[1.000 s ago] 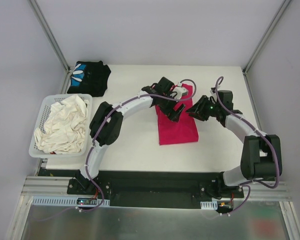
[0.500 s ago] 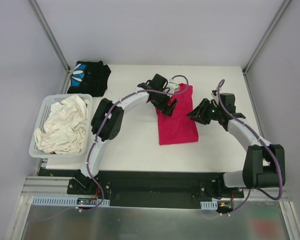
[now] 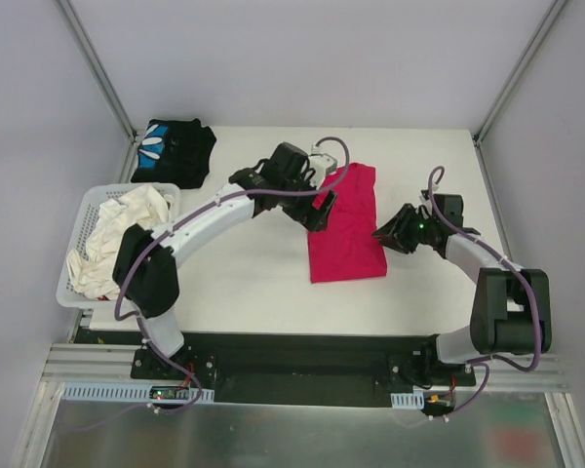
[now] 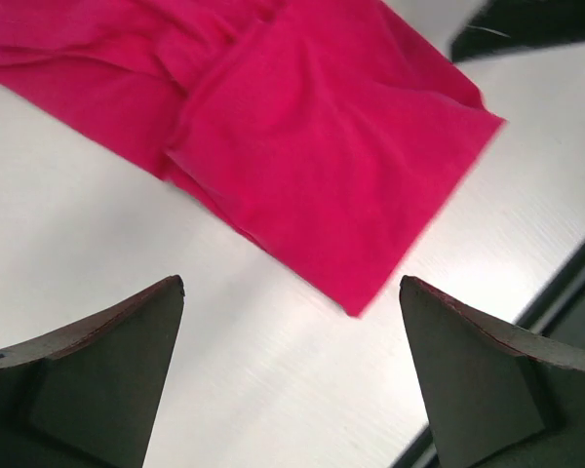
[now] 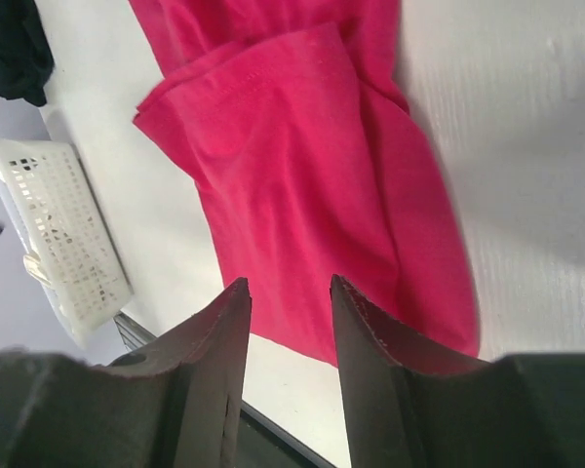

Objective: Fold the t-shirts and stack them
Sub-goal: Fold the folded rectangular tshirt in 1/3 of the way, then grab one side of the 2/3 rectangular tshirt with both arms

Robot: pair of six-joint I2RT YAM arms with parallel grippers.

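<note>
1. The plain magenta-red cloth t-shirt (image 3: 347, 234) lies folded into a long rectangle in the middle of the white surface (image 3: 244, 283).
2. The black cloth t-shirt with blue-and-white print (image 3: 174, 151) sits bunched at the far left corner, well apart.
3. The left fingers (image 4: 97, 370) hover spread wide, released and empty, over the magenta shirt's left edge.
4. The right fingers (image 5: 205, 370) stand partly apart, grasping nothing, just right of it.
5. A white plastic lattice basket (image 3: 86, 210) holds crumpled white cloth (image 3: 99, 246).

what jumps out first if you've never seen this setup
The magenta shirt lies folded in a strip on the middle of the table, the open left gripper over its left edge and the right gripper by its right. Then the black shirt at the far left corner, and the white basket of pale cloth nearer, on the left.
</note>
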